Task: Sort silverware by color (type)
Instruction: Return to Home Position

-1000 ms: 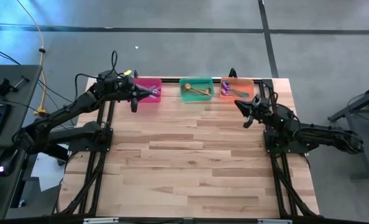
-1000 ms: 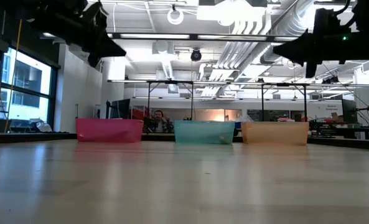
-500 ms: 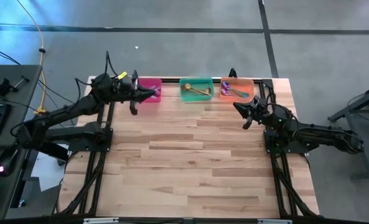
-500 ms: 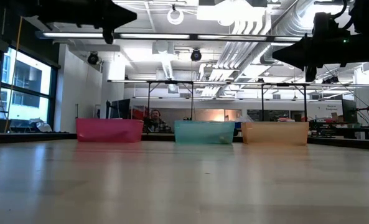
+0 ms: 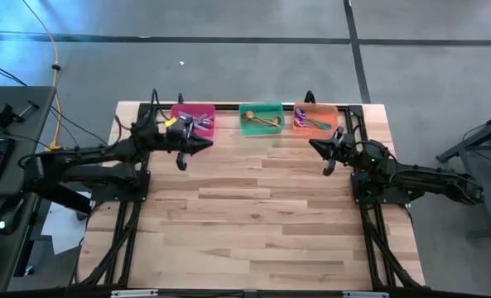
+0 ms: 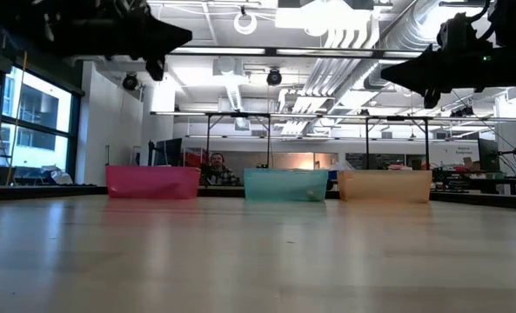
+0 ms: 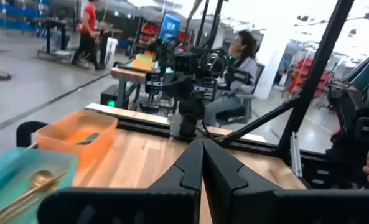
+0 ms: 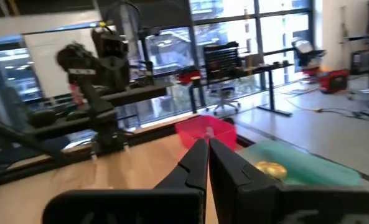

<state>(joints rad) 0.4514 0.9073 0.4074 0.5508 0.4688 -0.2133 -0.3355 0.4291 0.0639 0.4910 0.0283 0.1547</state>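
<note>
Every spoon lies in a bin along the table's far edge. Silver-lavender spoons point(image 5: 199, 123) are in the pink bin point(image 5: 185, 111). A gold spoon point(image 5: 265, 122) lies in the green bin point(image 5: 262, 109), and it also shows in the left wrist view as the gold spoon point(image 7: 38, 182). Purple and teal spoons point(image 5: 310, 122) are in the orange bin point(image 5: 328, 111). My left gripper point(image 5: 205, 142) is shut and empty, hovering just nearside of the pink bin. My right gripper point(image 5: 313, 146) is shut and empty, raised just nearside of the orange bin.
The three bins stand side by side at the far edge, seen as the pink point(image 6: 153, 183), green point(image 6: 285, 184) and orange point(image 6: 385, 185) bins. The wide wooden tabletop point(image 5: 253, 215) stretches toward the near edge. Both arms hang high above the table. People sit in the room beyond.
My left gripper has drawn back from over the pink bin toward the table's near edge, and it has tipped from slanting slightly down to lying about level. The spoons have stayed in their bins.
</note>
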